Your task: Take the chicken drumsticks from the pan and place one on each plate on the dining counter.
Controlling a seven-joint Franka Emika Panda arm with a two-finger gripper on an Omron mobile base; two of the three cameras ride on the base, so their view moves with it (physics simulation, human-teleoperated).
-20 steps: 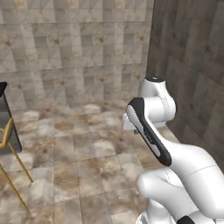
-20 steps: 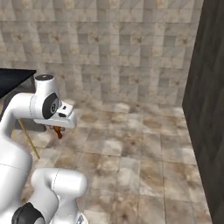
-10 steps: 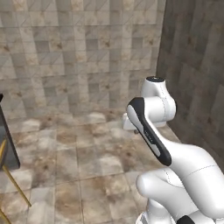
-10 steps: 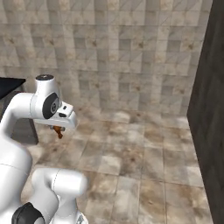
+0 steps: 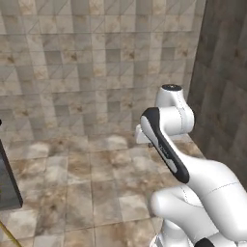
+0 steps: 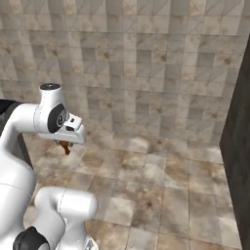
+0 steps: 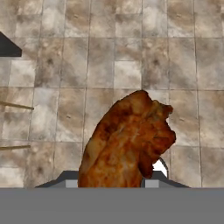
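My gripper [image 7: 111,181] is shut on one chicken drumstick [image 7: 127,140], an orange-brown piece that stands up between the fingers over the tiled floor. From the right base view the drumstick [image 6: 64,147] hangs just under the white hand, where the gripper [image 6: 66,143] holds it well above the floor. A black slab that looks like the dining counter's end [image 5: 7,185] stands at the far left, and its corner [image 7: 8,46] also shows from the hand. The pan and the plates are out of view.
Brown stone floor tiles [image 5: 87,183] stretch ahead to a tiled wall [image 6: 146,58]. A dark wall [image 5: 224,96] rises on the right, also seen as a dark wall [image 6: 239,146]. Thin golden stool legs [image 7: 15,106] stand near the black slab.
The whole scene has shifted as the base drives: the black slab has slid toward the left edge and the dark wall toward the right. The arm and the held drumstick keep their pose.
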